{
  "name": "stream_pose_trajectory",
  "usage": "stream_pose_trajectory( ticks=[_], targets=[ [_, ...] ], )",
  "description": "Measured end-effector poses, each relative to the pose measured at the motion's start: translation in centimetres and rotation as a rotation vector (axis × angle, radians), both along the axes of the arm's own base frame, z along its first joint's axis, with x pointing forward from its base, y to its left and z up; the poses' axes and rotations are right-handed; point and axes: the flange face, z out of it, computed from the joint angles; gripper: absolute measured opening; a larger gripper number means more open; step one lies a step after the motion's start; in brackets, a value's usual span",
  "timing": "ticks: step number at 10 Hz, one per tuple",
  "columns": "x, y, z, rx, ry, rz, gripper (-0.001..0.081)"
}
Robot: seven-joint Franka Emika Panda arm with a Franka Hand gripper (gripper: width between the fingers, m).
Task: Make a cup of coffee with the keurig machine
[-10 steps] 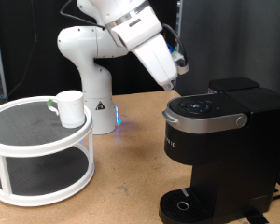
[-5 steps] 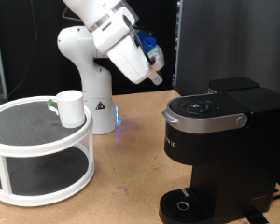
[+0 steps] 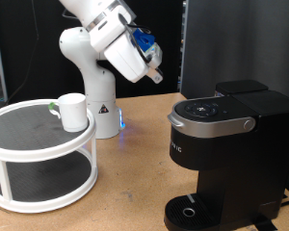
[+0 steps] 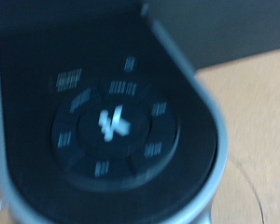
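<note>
A wooden surface [image 3: 135,164] is being shown; the gripper [image 3: 156,75], its opening indiscernible, is hovering above the keurig machine [image 3: 226,154], risking lid collision.

- The cup [image 3: 72,111] stands on the top tier of a two-tier stand [image 3: 29,154], frame left.
- The keurig machine [image 3: 231,154] stands lower right.
- The gripper [image 3: 156,75] hangs above, between them.

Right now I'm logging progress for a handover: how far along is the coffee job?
Early. Done: the keurig machine has its lid closed. In hand: nothing; the end effector hangs in the air above and to the exterior view's left of the machine, which fills the wrist view. Left: the cup sits on the round two-tier stand, and the drip tray holds no cup.
</note>
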Motion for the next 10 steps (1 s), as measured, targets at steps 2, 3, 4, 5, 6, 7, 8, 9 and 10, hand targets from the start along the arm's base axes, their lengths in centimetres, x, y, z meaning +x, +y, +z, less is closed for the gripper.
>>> stream_pose_trajectory(
  ticks=[2,3,4,5,6,7,8,9,10],
  targets=[
    [-1.0,-0.5,-0.5,0.114,-0.013,-0.011,0.0005],
    [-2.0,-1.1,-0.5,0.159,-0.018,-0.009,0.0005],
    [-3.0,-1.7,-0.2,0.205,-0.029,-0.013,0.0005],
    [-4.1,-2.3,0.2,0.225,-0.035,-0.007,0.0005],
    [-5.1,-2.5,0.5,0.235,-0.043,-0.006,0.0005],
    [-5.1,-2.5,0.4,0.236,-0.037,-0.009,0.0005],
    [-4.7,-2.4,0.3,0.245,-0.049,-0.038,0.0005],
    [-4.5,-2.2,0.3,0.277,-0.060,-0.064,0.0005],
    [-4.6,-2.3,0.4,0.320,-0.077,-0.080,0.0005]
  ],
)
